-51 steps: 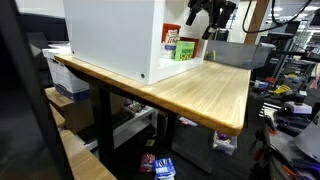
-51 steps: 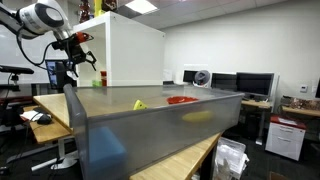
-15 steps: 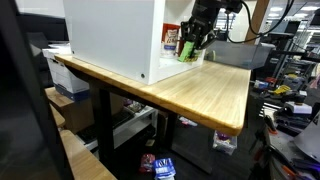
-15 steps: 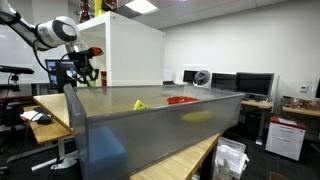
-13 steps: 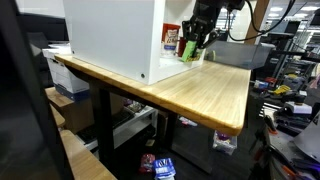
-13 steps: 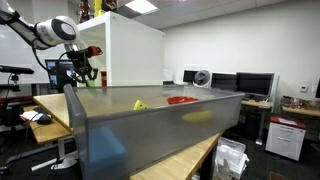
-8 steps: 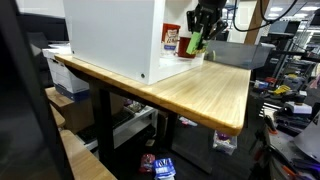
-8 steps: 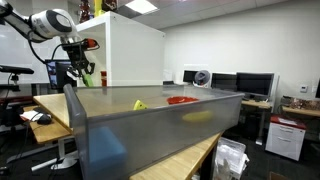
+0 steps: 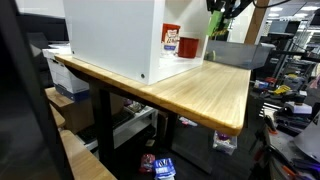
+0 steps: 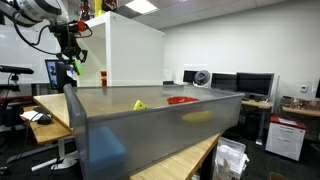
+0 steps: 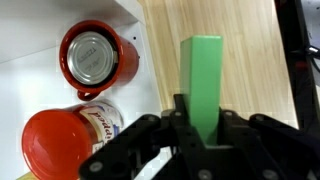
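**Exterior view.** Your gripper (image 9: 219, 14) hangs high off the open side of the white cabinet (image 9: 110, 35). It holds the green block (image 9: 215, 29) well above the wooden table (image 9: 205, 85), probably so the block clears the red containers (image 9: 178, 43) at the cabinet's mouth.

**Exterior view.** Beside the cabinet's (image 10: 135, 50) near corner, the block (image 10: 77, 63) shows only as a green fleck under the gripper (image 10: 73, 52).

**Wrist view.** The jaws are narrowed onto one end of the block (image 11: 203, 80), so it juts straight out. The red mug (image 11: 95, 58) and the red-lidded jar (image 11: 65, 140) sit inside the cabinet.

Wooden table (image 9: 215, 88), white cabinet (image 9: 110, 35) atop
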Motion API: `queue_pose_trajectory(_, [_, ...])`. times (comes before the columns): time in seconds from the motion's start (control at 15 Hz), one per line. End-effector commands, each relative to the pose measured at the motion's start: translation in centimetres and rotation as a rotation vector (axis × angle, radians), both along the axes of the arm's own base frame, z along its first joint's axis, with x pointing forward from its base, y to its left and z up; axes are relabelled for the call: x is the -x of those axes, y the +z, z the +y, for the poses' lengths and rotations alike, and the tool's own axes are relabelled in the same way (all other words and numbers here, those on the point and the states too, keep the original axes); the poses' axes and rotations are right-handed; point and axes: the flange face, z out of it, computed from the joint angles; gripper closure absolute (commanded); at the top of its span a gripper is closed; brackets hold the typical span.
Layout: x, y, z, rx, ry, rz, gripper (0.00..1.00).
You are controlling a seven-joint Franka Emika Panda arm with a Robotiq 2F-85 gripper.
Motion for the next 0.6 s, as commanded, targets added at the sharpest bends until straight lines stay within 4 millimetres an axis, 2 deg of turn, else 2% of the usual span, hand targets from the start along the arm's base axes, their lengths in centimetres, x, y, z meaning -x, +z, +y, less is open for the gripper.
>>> queue_pose_trajectory(0.0, [1.9,2.4,-0.3,-0.02,-0.032,0.027,0.94])
queue_pose_trajectory(0.53, [4.0,7.5,-1.8,-0.084,-0.136,0.073,0.94])
